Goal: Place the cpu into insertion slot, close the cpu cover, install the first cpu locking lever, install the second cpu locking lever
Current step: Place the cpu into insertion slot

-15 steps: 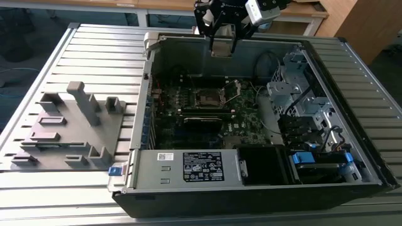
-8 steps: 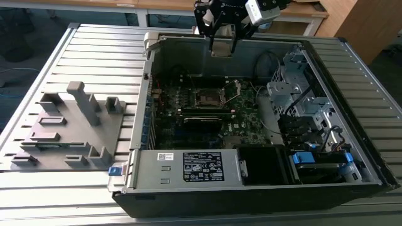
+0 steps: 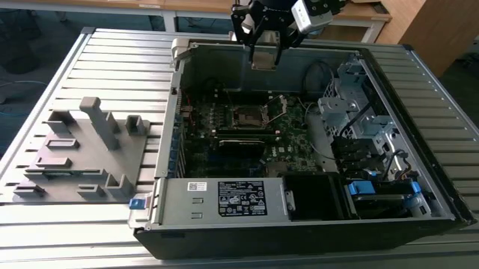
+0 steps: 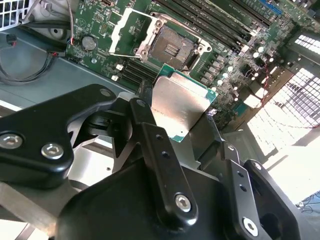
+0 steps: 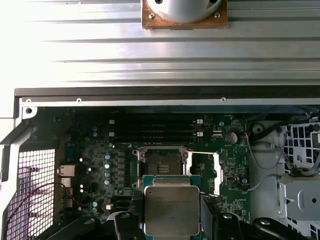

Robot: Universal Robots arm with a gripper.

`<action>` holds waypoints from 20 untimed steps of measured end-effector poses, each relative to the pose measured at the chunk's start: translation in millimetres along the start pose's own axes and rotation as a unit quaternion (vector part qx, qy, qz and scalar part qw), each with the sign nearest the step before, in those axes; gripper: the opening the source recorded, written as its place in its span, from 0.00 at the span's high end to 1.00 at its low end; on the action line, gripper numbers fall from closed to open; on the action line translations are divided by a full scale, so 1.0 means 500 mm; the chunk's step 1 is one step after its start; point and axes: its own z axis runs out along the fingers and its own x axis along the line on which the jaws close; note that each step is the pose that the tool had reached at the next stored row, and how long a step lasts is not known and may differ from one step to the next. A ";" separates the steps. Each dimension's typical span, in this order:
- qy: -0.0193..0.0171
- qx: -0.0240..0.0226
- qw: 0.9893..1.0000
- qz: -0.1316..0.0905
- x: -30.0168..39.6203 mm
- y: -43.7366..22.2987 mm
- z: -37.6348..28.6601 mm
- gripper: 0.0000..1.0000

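Well clear of the socket, your gripper is clamping the light, fragile chip by its edges.

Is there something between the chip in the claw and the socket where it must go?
Nothing visible. The claw holds the chip in the air. The socket lies bare, with its cover swung open beside it.

Slatted table, wood desks behind
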 end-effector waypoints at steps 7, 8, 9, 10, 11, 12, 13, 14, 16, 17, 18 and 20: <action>0.000 0.000 1.000 0.000 0.000 0.000 0.001 0.46; 0.000 0.000 1.000 0.000 0.000 0.000 0.001 0.46; 0.000 0.000 1.000 0.000 0.000 0.000 0.001 0.46; 0.000 0.000 1.000 0.000 0.000 0.000 0.001 0.46; 0.000 0.000 1.000 0.000 0.000 0.000 0.001 0.46; 0.000 0.000 1.000 0.000 0.000 0.000 0.002 0.46; 0.000 0.000 1.000 0.000 0.000 0.000 0.004 0.46; 0.000 0.000 1.000 0.000 0.000 -0.001 0.006 0.46; 0.000 0.000 1.000 0.000 0.000 -0.001 0.010 0.46; 0.000 0.000 1.000 0.000 0.000 -0.001 0.011 0.46; 0.000 0.000 1.000 0.000 0.000 -0.001 0.012 0.46; 0.000 0.000 1.000 0.000 0.000 -0.001 0.013 0.46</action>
